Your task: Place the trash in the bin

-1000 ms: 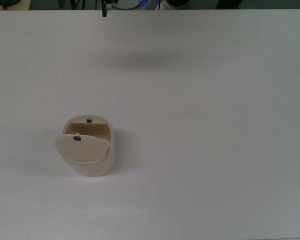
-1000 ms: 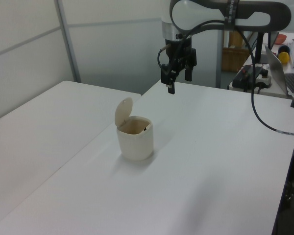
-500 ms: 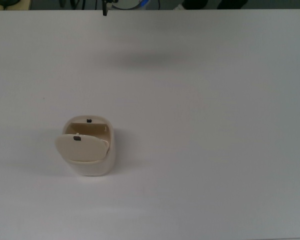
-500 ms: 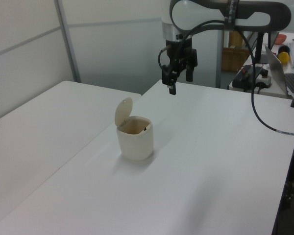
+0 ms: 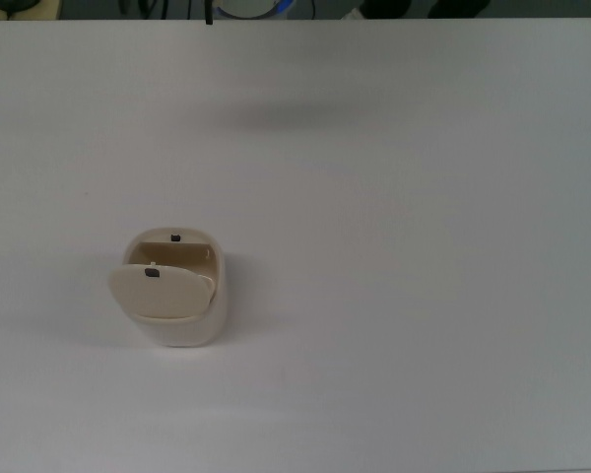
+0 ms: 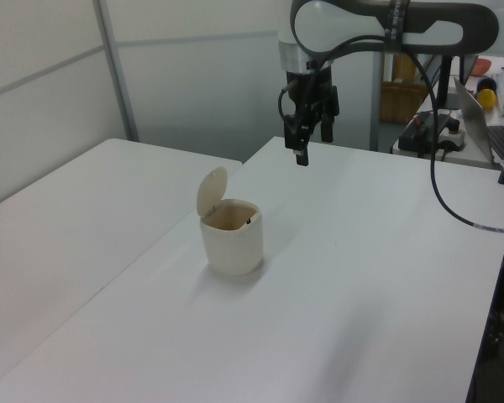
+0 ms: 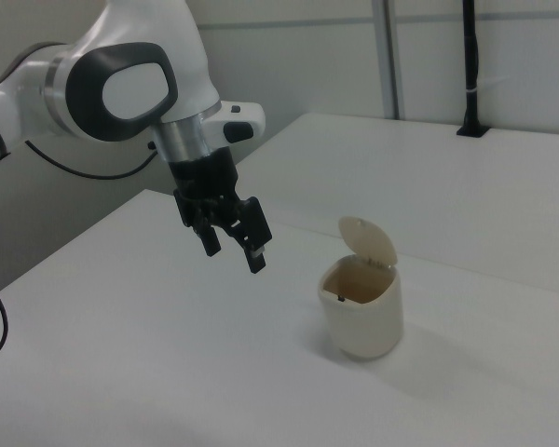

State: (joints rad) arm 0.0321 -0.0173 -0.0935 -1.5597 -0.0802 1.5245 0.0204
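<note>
The bin [image 5: 182, 330] is a small cream container standing on the white table [image 5: 424, 246], left of centre in the top view. Its oval lid [image 6: 211, 190] is swung up and the mouth is uncovered. It also shows in the left view as the bin [image 6: 233, 245] and in the right view as the bin [image 7: 363, 317]. My gripper [image 7: 234, 257] hangs well above the table, apart from the bin and beyond it in the left view as the gripper [image 6: 312, 145]. It is open with nothing between its fingers. No wad of trash shows in any view.
A second white table [image 6: 59, 218] adjoins at the left view's left. Behind the arm at the left view's right are a laptop [image 6: 479, 113], cables and cluttered shelves. A black post [image 7: 469, 65] stands on the far table in the right view.
The gripper has drifted slightly to the left view's right, farther from the bin, and its dark tip has nearly left the top view's upper edge. The bin has not moved.
</note>
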